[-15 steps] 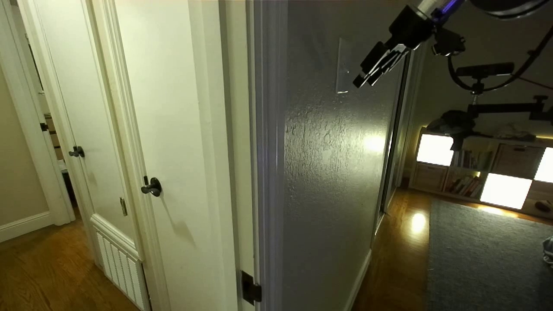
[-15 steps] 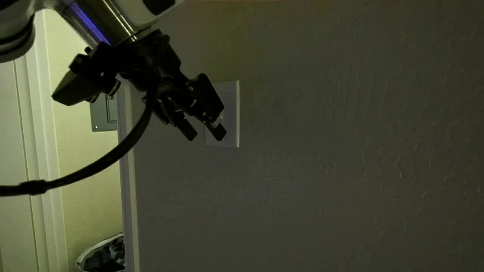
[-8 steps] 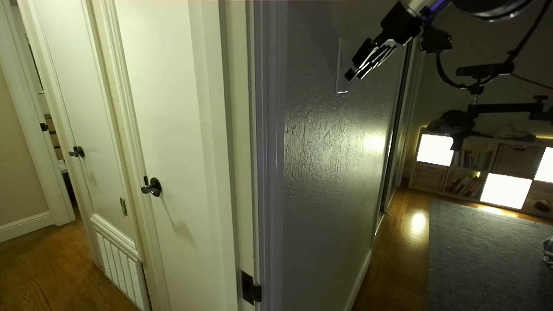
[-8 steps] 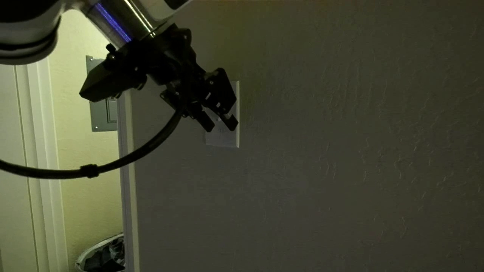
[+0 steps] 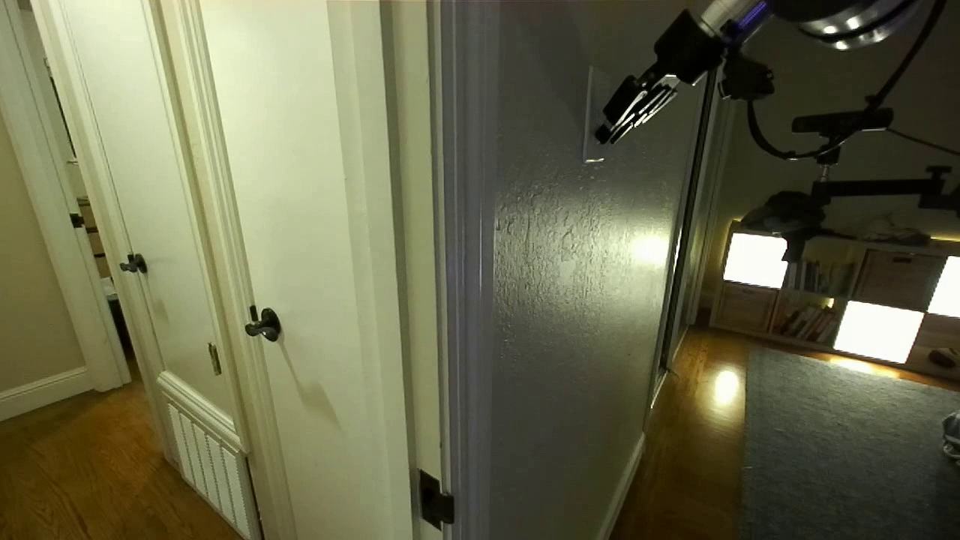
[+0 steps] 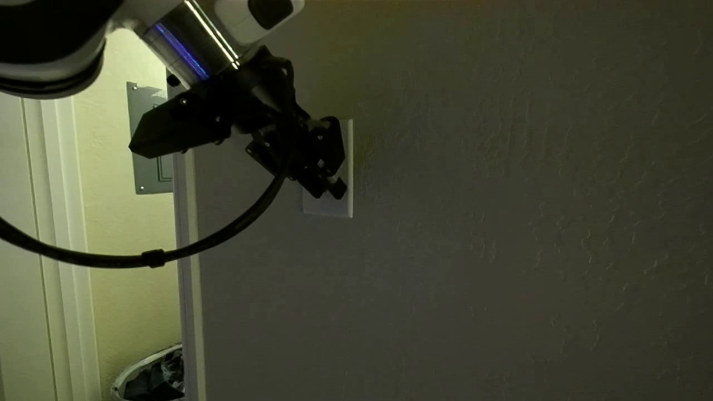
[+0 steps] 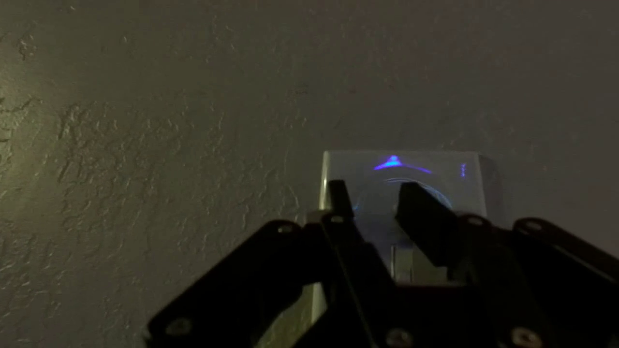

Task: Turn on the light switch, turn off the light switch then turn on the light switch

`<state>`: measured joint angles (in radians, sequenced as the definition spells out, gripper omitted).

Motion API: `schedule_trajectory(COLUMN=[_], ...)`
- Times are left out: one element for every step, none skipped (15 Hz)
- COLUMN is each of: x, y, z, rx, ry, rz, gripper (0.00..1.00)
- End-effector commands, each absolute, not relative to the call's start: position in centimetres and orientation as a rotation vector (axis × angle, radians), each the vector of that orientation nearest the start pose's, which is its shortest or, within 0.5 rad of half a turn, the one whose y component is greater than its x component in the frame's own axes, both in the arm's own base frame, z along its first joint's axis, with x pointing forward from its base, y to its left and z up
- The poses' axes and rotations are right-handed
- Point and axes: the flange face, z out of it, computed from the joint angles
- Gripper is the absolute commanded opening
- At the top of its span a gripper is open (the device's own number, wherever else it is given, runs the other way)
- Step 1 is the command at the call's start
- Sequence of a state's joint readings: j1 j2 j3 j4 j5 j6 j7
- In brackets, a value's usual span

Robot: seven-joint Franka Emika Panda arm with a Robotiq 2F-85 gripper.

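Observation:
The light switch plate is a pale, upright rectangle on the textured grey wall. It shows in both exterior views [image 5: 595, 90] [image 6: 327, 209] and in the wrist view [image 7: 454, 186]. A narrow upright part, likely the toggle [image 7: 403, 263], shows low between the fingers in the wrist view. My gripper [image 6: 328, 194] is in front of the plate's lower half, tilted downward; it also shows in the wrist view [image 7: 375, 198] and an exterior view [image 5: 607, 136]. Its dark fingers stand partly apart with nothing between them. I cannot tell whether the tips touch the plate.
A door frame edge [image 6: 192, 278] stands beside the wall plate. A black cable [image 6: 211, 239] loops from the gripper. A grey panel [image 6: 150, 178] and a lined bin [image 6: 147, 373] are beyond the frame. A white door with a dark knob [image 5: 264, 325] and a cube shelf [image 5: 896, 270] also show.
My gripper has moved in over the switch plate, rightward in an exterior view, rising and then dipping slightly. Its fingertips appear closer together than one second ago. The room light looks the same.

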<state>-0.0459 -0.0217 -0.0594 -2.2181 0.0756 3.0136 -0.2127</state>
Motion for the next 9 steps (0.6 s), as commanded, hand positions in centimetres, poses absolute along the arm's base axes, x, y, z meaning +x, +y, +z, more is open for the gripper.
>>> schedule_trajectory(x=[57.1, 57.1, 57.1, 57.1, 57.0, 56.8, 56.7, 56.5, 56.3], y=[-7.0, -7.3, -7.5, -7.7, -7.6, -7.5, -7.5, -7.5, -7.5], z=[48.9, 49.1, 49.2, 49.3, 49.5, 49.6, 49.7, 49.9, 50.0], rx=[-2.949, -2.955, -2.962, -2.969, -2.970, -2.970, -2.972, -2.968, -2.967], ry=[-0.096, -0.109, -0.125, -0.141, -0.159, -0.174, -0.180, -0.183, -0.185], rz=[-1.348, -1.354, -1.358, -1.361, -1.361, -1.365, -1.370, -1.378, -1.382], gripper=[0.08, 0.04, 0.04, 0.03, 0.02, 0.05, 0.05, 0.07, 0.06])
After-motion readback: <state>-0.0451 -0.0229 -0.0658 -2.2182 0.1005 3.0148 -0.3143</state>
